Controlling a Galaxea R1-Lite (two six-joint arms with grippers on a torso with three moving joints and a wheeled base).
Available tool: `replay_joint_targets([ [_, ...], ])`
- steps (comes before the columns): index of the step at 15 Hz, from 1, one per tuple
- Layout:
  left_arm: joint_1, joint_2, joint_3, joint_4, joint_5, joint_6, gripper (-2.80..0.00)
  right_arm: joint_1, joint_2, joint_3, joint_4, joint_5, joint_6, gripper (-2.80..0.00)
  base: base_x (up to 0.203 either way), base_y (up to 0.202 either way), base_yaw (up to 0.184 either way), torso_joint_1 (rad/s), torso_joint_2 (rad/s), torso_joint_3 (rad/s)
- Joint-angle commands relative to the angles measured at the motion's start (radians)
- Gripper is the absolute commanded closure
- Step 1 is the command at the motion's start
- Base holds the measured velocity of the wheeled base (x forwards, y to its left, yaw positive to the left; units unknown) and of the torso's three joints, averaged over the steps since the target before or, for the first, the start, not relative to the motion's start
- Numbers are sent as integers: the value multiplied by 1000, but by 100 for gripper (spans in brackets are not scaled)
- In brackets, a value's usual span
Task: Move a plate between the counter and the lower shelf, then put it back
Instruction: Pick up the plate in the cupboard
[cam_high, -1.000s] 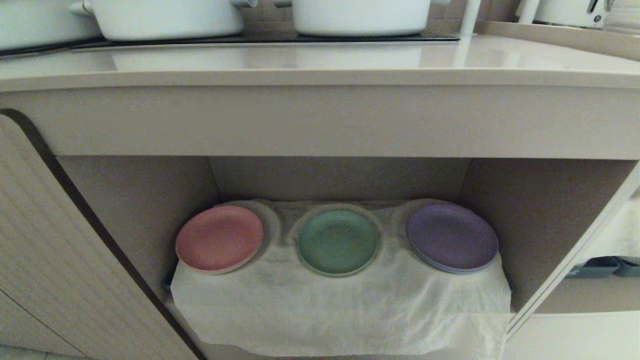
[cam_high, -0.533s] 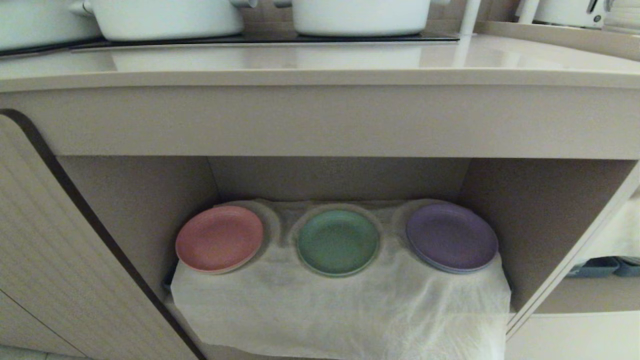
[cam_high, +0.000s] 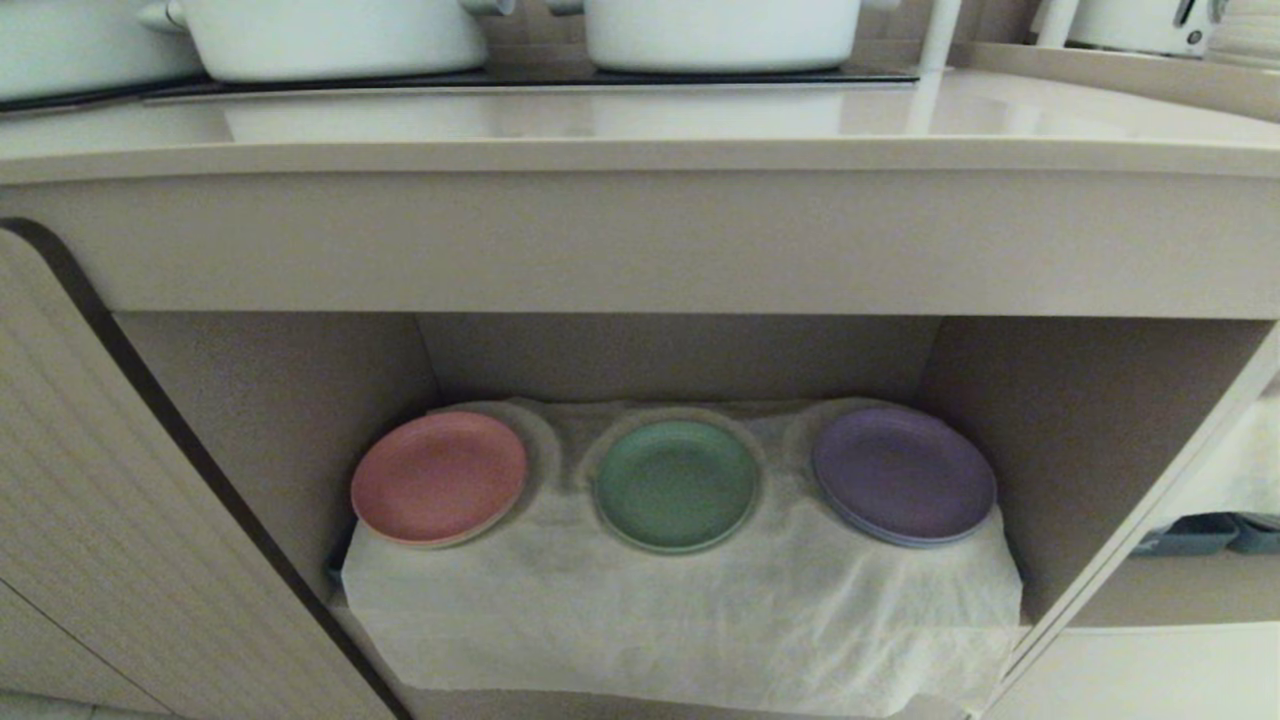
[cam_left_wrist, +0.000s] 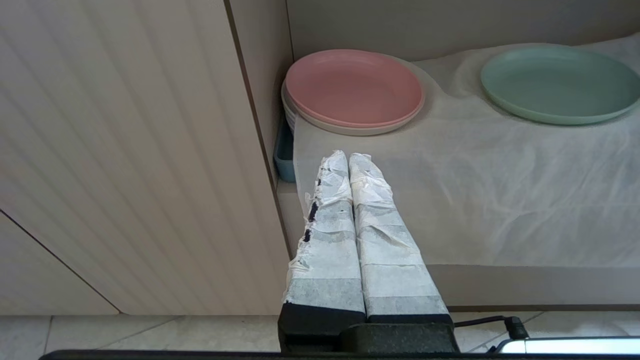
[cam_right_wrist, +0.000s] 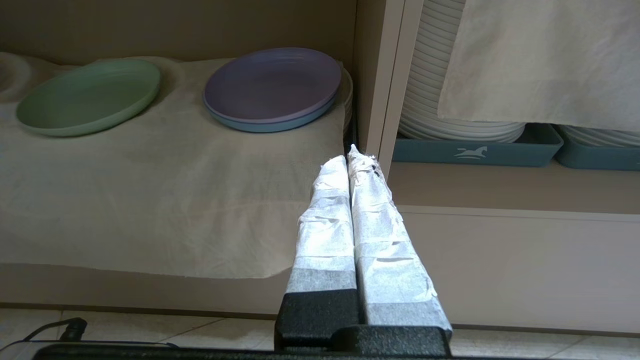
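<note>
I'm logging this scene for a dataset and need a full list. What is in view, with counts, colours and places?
plate: 1, mint green, middle of the lower shelf, on the white cloth
pink plate: 1, pink, left on the cloth, topping a pale stack
purple plate: 1, purple, right on the cloth, over a blue one
counter: 1, beige, above the shelf
pots: 2 clearly seen, white, on the black hob
white plate stacks: at least 2, in blue trays, next niche to the right
left gripper: 1, white-taped, shut, before the shelf's left edge
right gripper: 1, white-taped, shut, before the shelf's right wall
</note>
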Motion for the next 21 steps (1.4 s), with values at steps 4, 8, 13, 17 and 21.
replay_joint_targets([
  [4, 0, 1, 0, 0, 0, 1, 0, 0, 0, 1, -2, 0, 1, 0, 0, 0, 0, 0, 0, 0],
  [8, 0, 0, 0, 0, 1, 1, 0, 0, 0, -1, -2, 0, 1, 0, 0, 0, 0, 0, 0, 0],
  [13, 0, 0, 0, 0, 1, 1, 0, 0, 0, 1, -2, 0, 1, 0, 0, 0, 0, 0, 0, 0],
  [17, 0, 0, 0, 0, 0, 1, 0, 0, 0, 0, -2, 2, 1, 0, 0, 0, 0, 0, 0, 0],
  [21, 0, 0, 0, 0, 0, 1, 0, 0, 0, 1, -1, 1, 1, 0, 0, 0, 0, 0, 0, 0],
])
